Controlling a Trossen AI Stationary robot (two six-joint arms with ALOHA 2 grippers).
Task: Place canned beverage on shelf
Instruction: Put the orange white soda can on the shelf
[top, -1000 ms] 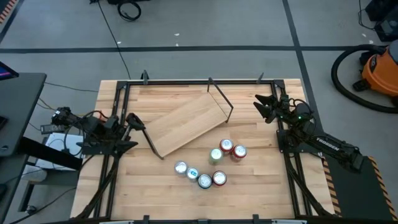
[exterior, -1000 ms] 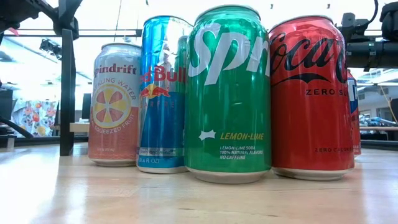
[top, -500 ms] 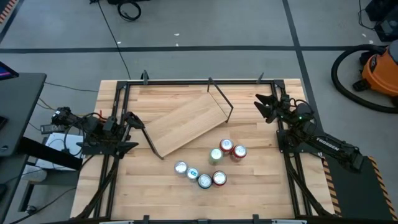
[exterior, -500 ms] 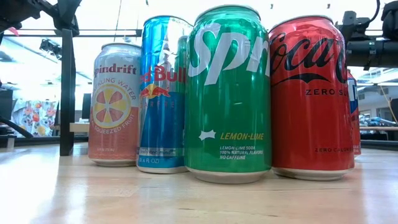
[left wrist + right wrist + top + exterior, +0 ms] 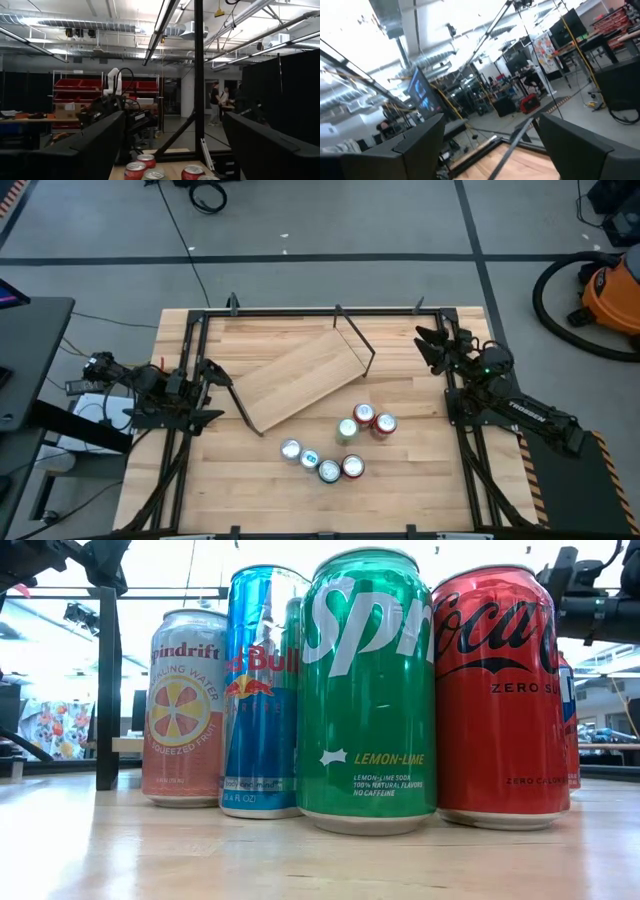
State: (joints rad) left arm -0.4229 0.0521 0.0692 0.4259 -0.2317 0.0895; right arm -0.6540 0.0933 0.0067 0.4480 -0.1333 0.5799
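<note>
Cans [image 5: 340, 445] stand at seven o'clock from right gripper [image 5: 432, 348], the nearer arm; shelf [image 5: 296, 378] lies diagonally between. Both grippers' jaws apart, empty.

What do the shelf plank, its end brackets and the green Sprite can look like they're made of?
The shelf plank looks like pale wood with a smooth matte finish: faint grain lines run along it. Its end brackets look like thin black metal rod, bent at sharp corners. The Sprite can is probably aluminium under glossy green print, with bright glints and a bare silvery bottom rim.
</note>
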